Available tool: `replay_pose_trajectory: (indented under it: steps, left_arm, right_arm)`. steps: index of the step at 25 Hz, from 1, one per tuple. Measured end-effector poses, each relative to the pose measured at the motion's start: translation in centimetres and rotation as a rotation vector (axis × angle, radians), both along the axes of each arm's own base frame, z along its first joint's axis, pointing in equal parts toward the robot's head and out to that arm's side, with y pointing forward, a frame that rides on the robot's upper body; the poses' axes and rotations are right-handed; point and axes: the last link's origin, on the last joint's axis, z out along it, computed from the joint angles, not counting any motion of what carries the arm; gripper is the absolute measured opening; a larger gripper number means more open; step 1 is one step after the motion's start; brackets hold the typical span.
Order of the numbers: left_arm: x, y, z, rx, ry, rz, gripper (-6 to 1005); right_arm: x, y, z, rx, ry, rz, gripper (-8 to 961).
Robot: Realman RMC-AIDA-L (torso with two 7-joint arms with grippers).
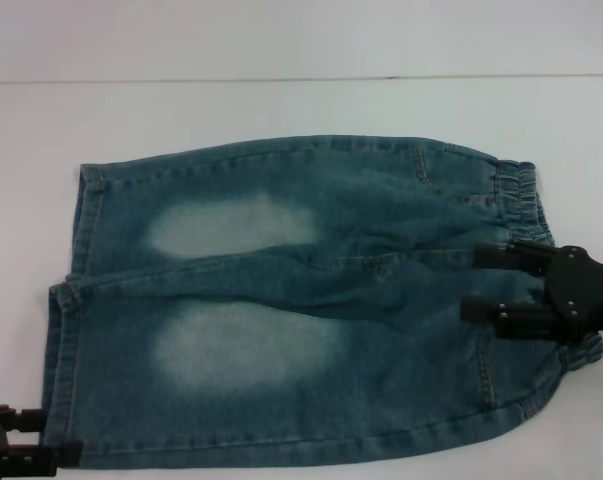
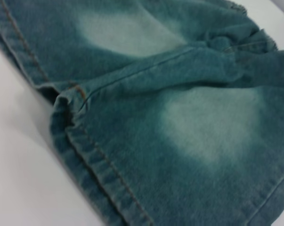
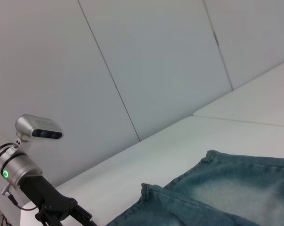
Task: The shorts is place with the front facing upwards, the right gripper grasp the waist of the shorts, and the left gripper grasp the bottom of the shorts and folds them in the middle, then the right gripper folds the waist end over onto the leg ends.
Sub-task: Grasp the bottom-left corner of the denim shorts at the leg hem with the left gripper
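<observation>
Head view, near edge first: left gripper [image 1: 31, 438] sat at the near-left corner of the denim shorts [image 1: 281, 300], fingers spread, tips at the near leg hem; contact could not be confirmed. Shorts lay flat, front up, on the white table [image 1: 281, 110]. Leg ends [image 1: 66, 310] pointed to the robot's left, with stitched hems showing plainly in the left wrist view [image 2: 85, 155]. Right gripper [image 1: 496, 283] was over the waist of the shorts [image 1: 526, 195] at the right side, fingers spread apart, one above the other, over the fabric just inside the ruffled band. Right wrist view showed the left gripper [image 3: 71, 212] beyond the leg hems.
</observation>
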Motion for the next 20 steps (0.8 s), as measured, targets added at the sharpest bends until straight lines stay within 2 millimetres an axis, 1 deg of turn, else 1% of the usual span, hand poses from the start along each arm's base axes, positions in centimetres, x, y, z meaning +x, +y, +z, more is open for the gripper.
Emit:
replay_pose_trajectory:
  steps: [7,13,20]
  left_arm:
    - [0.3,0.4,0.5,0.009,0.032,0.004,908]
    - [0.7,0.3,-0.3,-0.048,0.031,-0.005,906]
    - [1.1,0.2,-0.6,-0.075,0.024,-0.007,904]
  right_arm:
    - [0.1,-0.1,0.2,0.007,0.009,-0.006,928]
    - [0.2,-0.3,0.1,0.007,0.012,-0.009,927]
    - [0.3,-0.4,0.2,0.006,0.013,-0.015,927]
